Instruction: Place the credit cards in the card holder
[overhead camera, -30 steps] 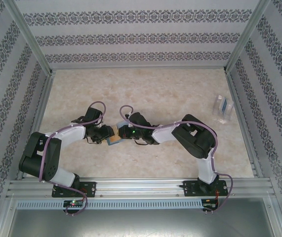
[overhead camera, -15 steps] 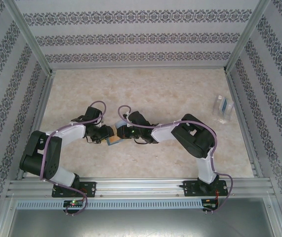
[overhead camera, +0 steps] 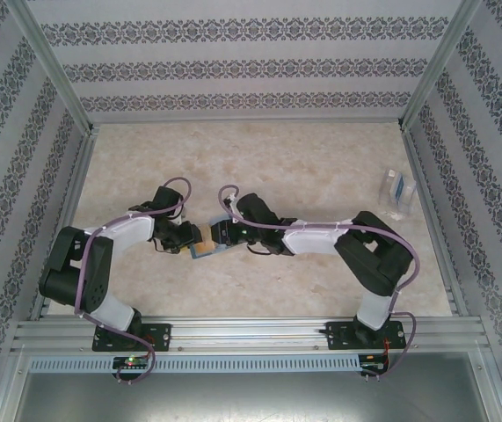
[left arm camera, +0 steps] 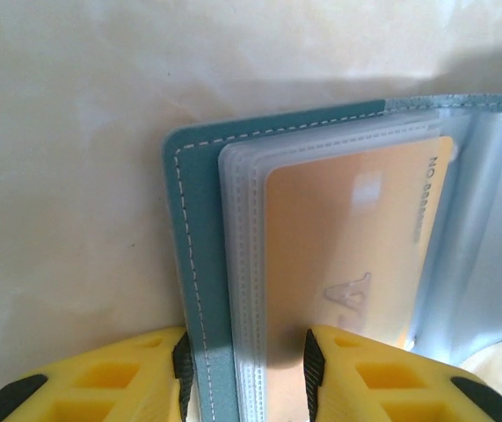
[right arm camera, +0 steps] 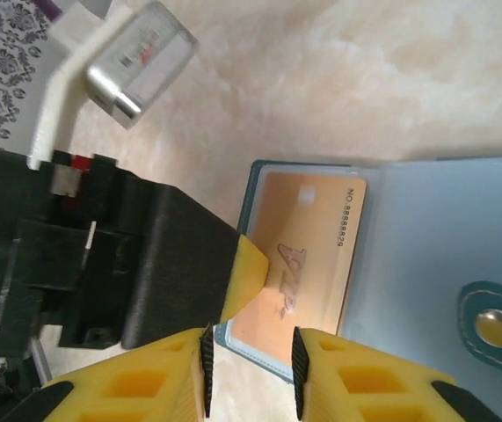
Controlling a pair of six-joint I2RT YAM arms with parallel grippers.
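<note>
From overhead, both arms meet mid-table, and the card holder (overhead camera: 203, 252) is just a teal sliver poking out under the left gripper (overhead camera: 185, 239) and right gripper (overhead camera: 218, 236). The wrist cameras give the real detail.

The left wrist view has the holder (left arm camera: 196, 264) lying open on the table (left arm camera: 66, 176). You can see its stitched teal cover, a stack of clear sleeves, and an orange card (left arm camera: 347, 264) tucked inside a sleeve. The left gripper (left arm camera: 246, 374) has its fingers partway apart, straddling the cover's edge and the sleeve edges, with one pad sitting over the card. Whether it's actually pinching anything is impossible to tell.

The right wrist view adds the other half of the holder (right arm camera: 426, 220): a pale blue inner panel, and a strap with a metal snap (right arm camera: 497, 327) at the lower right. The orange card (right arm camera: 308, 255) sits in the left half. The right gripper (right arm camera: 251, 347) hovers at the near edge with a narrow gap between its fingers and nothing held. The left gripper's black body blocks the holder's left edge, with one yellow fingertip (right arm camera: 249, 272) resting on it.

Well off to the right there's a clear stand (overhead camera: 396, 198) with a blue card (overhead camera: 401, 186) in it (nothing near it).
</note>
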